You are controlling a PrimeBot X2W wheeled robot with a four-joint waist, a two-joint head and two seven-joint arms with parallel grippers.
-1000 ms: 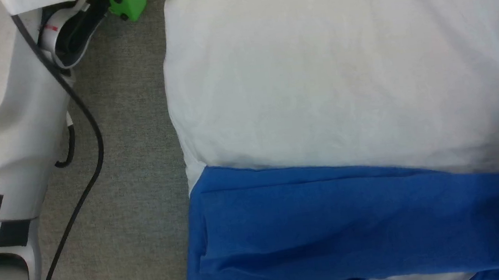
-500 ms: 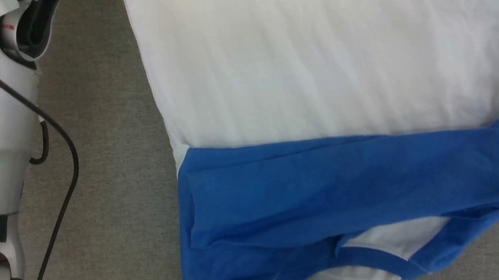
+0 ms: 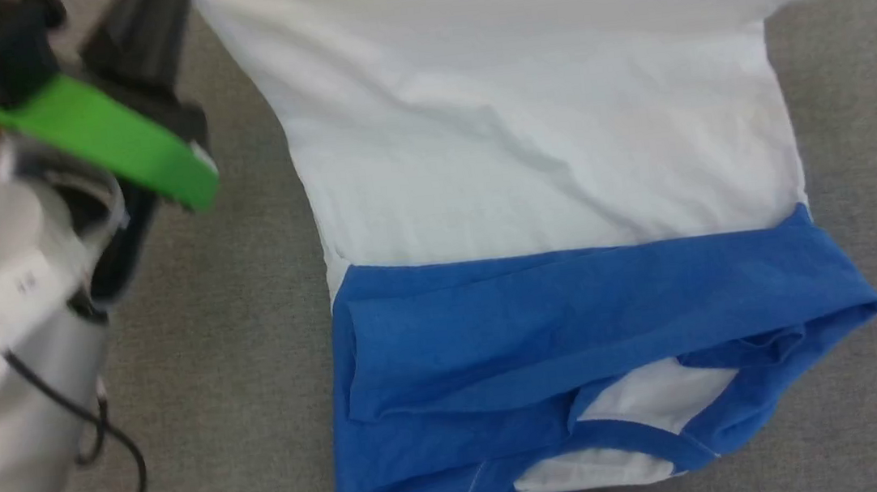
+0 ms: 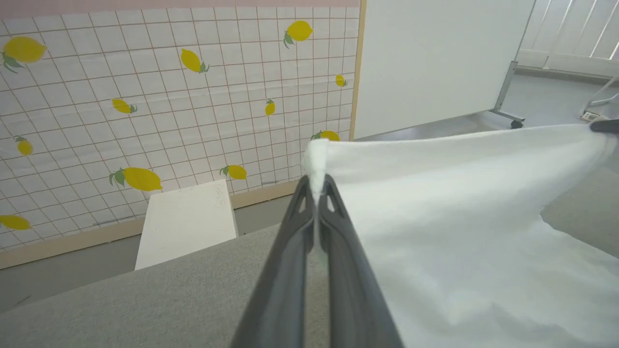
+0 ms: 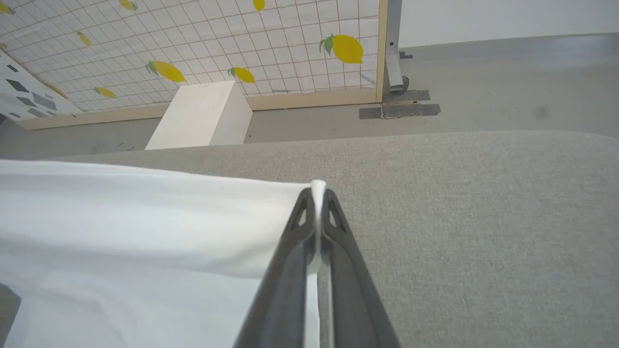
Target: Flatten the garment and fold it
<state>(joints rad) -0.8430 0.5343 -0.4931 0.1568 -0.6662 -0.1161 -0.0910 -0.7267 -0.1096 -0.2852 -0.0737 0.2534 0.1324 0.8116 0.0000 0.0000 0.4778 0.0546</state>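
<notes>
The garment (image 3: 542, 145) is a white T-shirt lying on a grey fabric surface (image 3: 236, 340). Its blue sleeves (image 3: 577, 321) are folded across the near end, with a blue-trimmed neck opening (image 3: 637, 429) below them. Its far edge is lifted and stretched between both grippers. In the left wrist view, my left gripper (image 4: 316, 186) is shut on one white corner of the garment (image 4: 459, 217). My right gripper (image 5: 317, 193) is shut on the other corner of the garment (image 5: 145, 217). The right gripper's dark tip (image 4: 604, 126) also shows at the cloth's far corner.
A white box (image 4: 186, 222) (image 5: 203, 116) stands on the floor beyond the grey surface, before a lemon-print tiled wall (image 4: 145, 96). A white board on a wheeled stand (image 4: 435, 63) is nearby. My left arm's green mount (image 3: 101, 139) and black cable (image 3: 54, 392) hang left of the garment.
The head camera has shifted. The garment's far edge has come up off the surface, wrinkling the white body. My left arm's green mount has swung into sight at the upper left.
</notes>
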